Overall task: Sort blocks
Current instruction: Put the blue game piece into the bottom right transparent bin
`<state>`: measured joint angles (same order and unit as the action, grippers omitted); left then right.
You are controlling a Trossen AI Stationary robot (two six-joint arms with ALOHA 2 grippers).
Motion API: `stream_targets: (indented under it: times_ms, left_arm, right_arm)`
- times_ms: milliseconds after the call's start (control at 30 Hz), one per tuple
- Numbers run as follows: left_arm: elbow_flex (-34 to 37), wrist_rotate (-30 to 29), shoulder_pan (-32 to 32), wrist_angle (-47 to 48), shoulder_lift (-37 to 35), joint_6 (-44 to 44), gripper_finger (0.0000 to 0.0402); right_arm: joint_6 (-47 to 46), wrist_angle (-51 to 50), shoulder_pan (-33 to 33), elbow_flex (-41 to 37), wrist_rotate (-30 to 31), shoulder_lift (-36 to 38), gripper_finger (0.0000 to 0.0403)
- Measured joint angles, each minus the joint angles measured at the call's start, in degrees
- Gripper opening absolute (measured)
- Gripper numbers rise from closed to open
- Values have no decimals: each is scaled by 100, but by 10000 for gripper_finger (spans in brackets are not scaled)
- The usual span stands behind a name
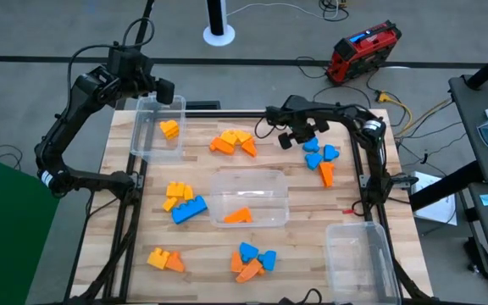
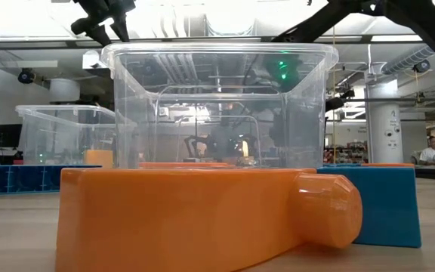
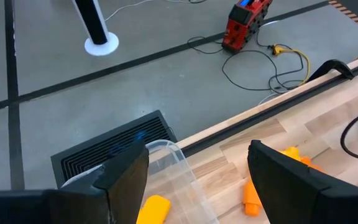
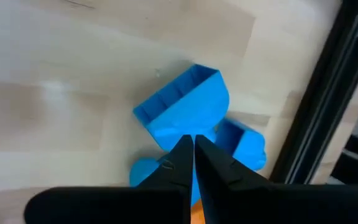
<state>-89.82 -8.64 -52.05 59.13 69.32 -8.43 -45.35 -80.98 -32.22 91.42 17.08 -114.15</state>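
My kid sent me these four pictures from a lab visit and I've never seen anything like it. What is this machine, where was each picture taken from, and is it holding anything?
Two dark robot arms work at a wooden table, sorting toy blocks.

One picture looks straight down, one looks level across the tabletop, and two come from cameras on the wrists.

Yellow, orange and blue blocks lie in small groups. One yellow block sits in the far-left clear bin and one orange block in the middle bin.

The left gripper is open over the far-left bin, holding nothing. The right gripper is shut above a blue block; nothing shows between its fingers.
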Motion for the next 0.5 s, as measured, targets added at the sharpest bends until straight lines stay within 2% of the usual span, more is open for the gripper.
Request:
stream_targets:
  times_ms: [100, 500]
  left_arm:
    - [0, 0, 0, -6, 0, 47, 250]
    - [2, 2, 0, -389, 2, 195, 250]
  right_arm:
    - [-4, 53, 54, -86, 260, 0, 9]
    - [-260, 441, 149, -699, 573, 0, 9]
